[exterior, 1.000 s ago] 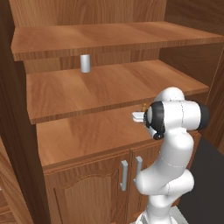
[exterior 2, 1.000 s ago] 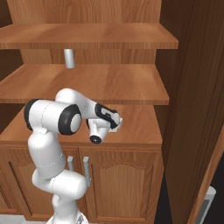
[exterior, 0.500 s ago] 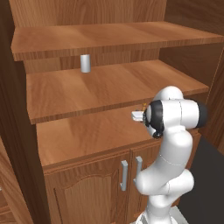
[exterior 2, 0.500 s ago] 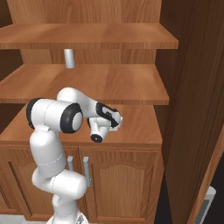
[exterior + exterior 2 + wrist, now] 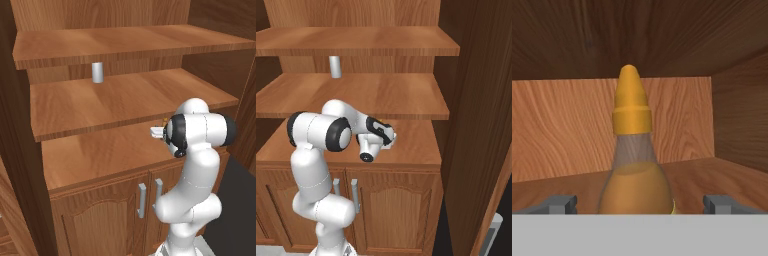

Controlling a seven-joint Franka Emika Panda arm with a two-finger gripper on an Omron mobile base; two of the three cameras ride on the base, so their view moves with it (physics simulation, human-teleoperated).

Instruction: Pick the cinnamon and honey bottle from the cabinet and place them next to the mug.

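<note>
Under the wooden shelves of the cabinet [image 5: 100, 150], near its right wall, we have the honey bottle [image 5: 635, 170] standing between our wide-open, empty gripper [image 5: 641, 202]; it looks light, smooth and tapered, so we'd grasp its broad belly.

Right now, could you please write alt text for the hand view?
A honey bottle with an orange cone cap stands upright, centred between the open gripper's fingertips. It sits on a wooden cabinet shelf, back wall behind, side wall to the right.
</note>
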